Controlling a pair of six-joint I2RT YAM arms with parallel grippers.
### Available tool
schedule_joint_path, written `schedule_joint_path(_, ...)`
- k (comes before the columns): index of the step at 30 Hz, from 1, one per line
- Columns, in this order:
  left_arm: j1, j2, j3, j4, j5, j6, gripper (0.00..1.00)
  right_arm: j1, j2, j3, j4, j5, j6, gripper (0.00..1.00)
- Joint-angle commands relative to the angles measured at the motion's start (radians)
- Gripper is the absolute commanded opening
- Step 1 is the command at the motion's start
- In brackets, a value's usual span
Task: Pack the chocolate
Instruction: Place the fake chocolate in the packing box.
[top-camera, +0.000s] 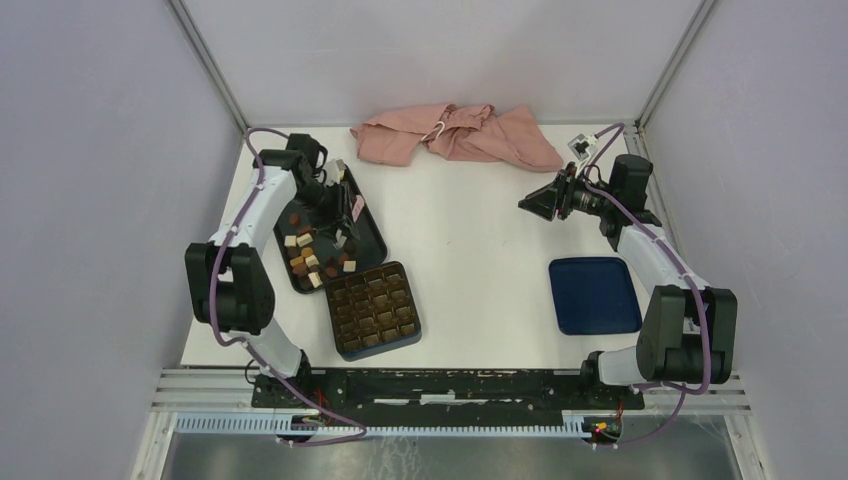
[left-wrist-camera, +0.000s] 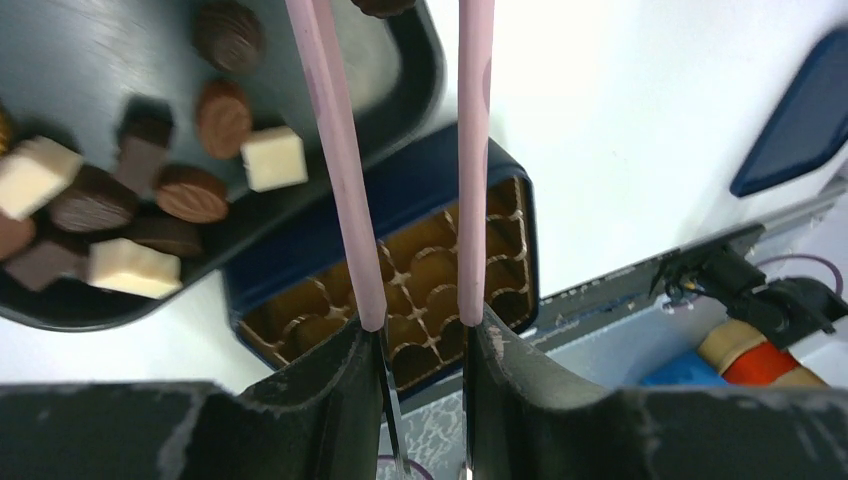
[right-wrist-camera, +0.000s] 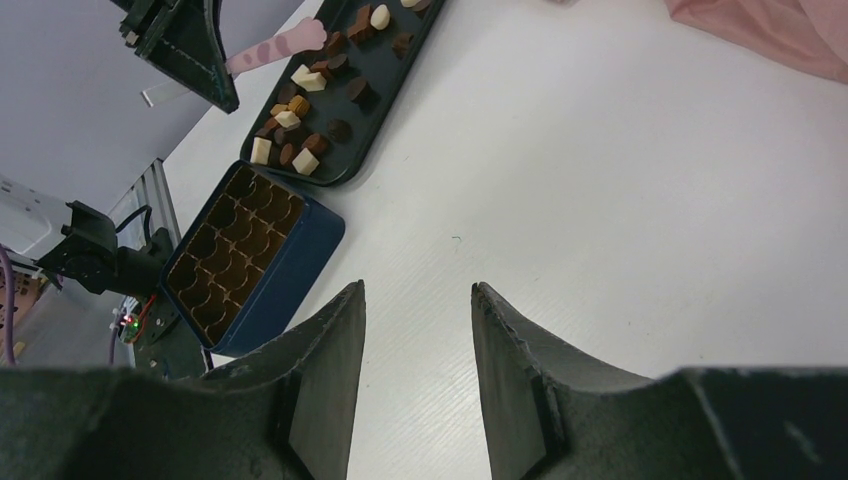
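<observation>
The left gripper has its jaws pinching a pair of pink tongs. One pink arm leaves each fingertip, the two stay apart, and both run out forward past the top edge of the wrist view, so whether their tips hold anything cannot be told there. The chocolate is a loose scatter of dark, light brown and cream-white pieces lying in the black tray, ahead of these jaws and to one side of the tongs. Directly under the tongs, just beyond the fingertips, sits the dark blue box, touching the tray's edge, its brown insert cells bare. The right gripper has its jaws spread with only white table between them – the tray and box lie well ahead of it. A blue lid lies behind those jaws, and a pink cloth is at the table's far edge.
</observation>
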Motion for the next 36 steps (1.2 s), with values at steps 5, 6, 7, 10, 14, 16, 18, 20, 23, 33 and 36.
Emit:
schedule_joint_path(5,-0.169,-0.206,-0.14,0.056,0.088,-0.168,0.21,0.0,-0.015,-0.011,0.04,0.002,0.004,0.49)
schedule_joint_path(6,-0.195,-0.223,-0.152,0.055,0.087,-0.184,0.21,0.0,-0.015,-0.012,0.041,0.002,0.003,0.49)
schedule_joint_path(7,-0.22,-0.247,-0.164,0.054,0.086,-0.203,0.21,0.0,-0.015,-0.013,0.043,0.002,0.005,0.49)
schedule_joint_path(10,-0.298,-0.292,-0.207,0.05,0.083,-0.251,0.21,0.0,-0.019,-0.016,0.046,0.003,0.005,0.49)
schedule_joint_path(14,-0.362,-0.338,-0.285,0.038,0.049,-0.29,0.22,0.0,-0.033,-0.027,0.046,0.01,0.001,0.49)
schedule_joint_path(16,-0.368,-0.353,-0.308,0.023,0.017,-0.294,0.22,0.0,-0.04,-0.033,0.046,0.012,0.0,0.49)
schedule_joint_path(18,-0.373,-0.36,-0.323,0.011,-0.003,-0.295,0.22,0.0,-0.045,-0.038,0.046,0.015,-0.002,0.49)
schedule_joint_path(20,-0.384,-0.361,-0.331,0.011,-0.01,-0.301,0.22,0.0,-0.05,-0.041,0.046,0.017,-0.004,0.49)
schedule_joint_path(23,-0.406,-0.358,-0.344,0.009,-0.017,-0.306,0.22,0.0,-0.051,-0.042,0.044,0.02,-0.006,0.49)
schedule_joint_path(33,-0.432,-0.312,-0.354,0.008,-0.072,-0.298,0.23,0.0,-0.047,-0.045,0.041,0.024,-0.011,0.49)
schedule_joint_path(36,-0.432,-0.305,-0.356,0.007,-0.077,-0.296,0.25,0.0,-0.045,-0.045,0.041,0.025,-0.013,0.5)
